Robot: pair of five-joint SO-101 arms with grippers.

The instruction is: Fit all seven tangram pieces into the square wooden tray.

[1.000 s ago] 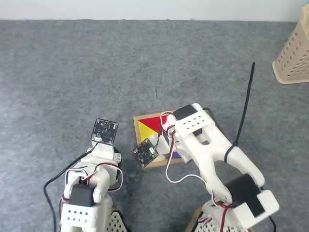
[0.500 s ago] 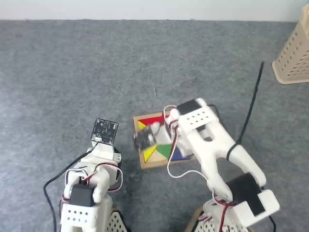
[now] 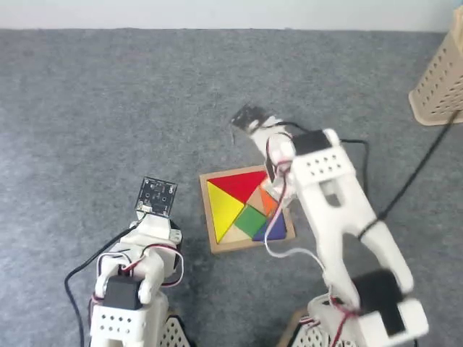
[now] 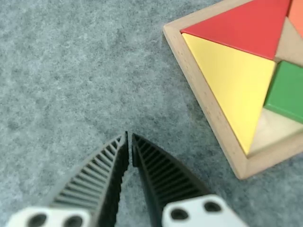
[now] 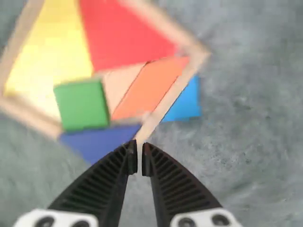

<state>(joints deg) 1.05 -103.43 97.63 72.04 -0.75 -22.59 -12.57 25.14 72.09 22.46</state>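
Observation:
The square wooden tray lies mid-table between the arms. In it are a red triangle, a yellow triangle, a green square and an orange piece. A dark blue triangle lies across the tray's near right corner. A light blue triangle rests on the carpet against the outside of the rim. My right gripper is shut and empty, high above that corner. My left gripper is shut and empty over the carpet, left of the tray.
Grey carpet covers the table. A beige perforated basket stands at the far right edge. The right arm hangs over the tray's right side, with its cable trailing right. The left arm sits at the near left.
The right arm has risen off the tray's left part and swung back and to the right, uncovering the pieces. The left arm has not moved.

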